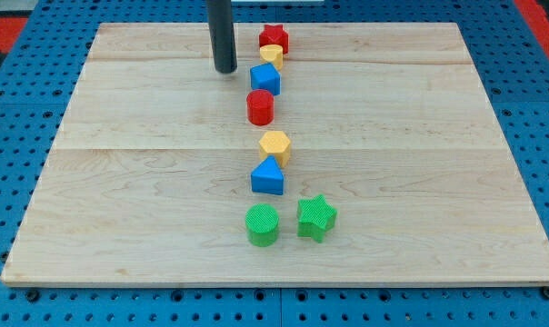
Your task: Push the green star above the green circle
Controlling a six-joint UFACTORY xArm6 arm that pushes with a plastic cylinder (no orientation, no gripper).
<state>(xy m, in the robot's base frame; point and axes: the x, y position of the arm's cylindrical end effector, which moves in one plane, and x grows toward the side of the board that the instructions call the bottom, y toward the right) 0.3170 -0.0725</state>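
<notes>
The green star (316,217) lies near the view's bottom edge of the wooden board (120,182), a bit right of centre, and the green circle (263,224) sits just beside it on the view's left, w/ a thin gap between them, so the two are side by side at approx. the same height in the view, the star only slightly higher. Just above this pair, toward the view's top, is a blue block (268,176) w/ a pointed top, shape like a triangle or small house, and directly above it, almost touching, a yellow hexagon-like block (275,145). Further up is a red cylinder (260,107), apart from the yellow one, then a second blue block (265,78), shape hard to tell, just above the cylinder. Above that a small yellow block (272,55) is touching or almost touching a red block (274,38), maybe star form, near the board's top edge. All these make one rough column in the middle of the board. My tip (224,70) is at the view's top, left of the second blue block and near it but not touching, well apart from the green star and green circle. The rod is a plain dark cylinder, upright; it has no jaws, nothing is held, and the tip contacts no block. The board rests on a blue perforated surface (11,300).
</notes>
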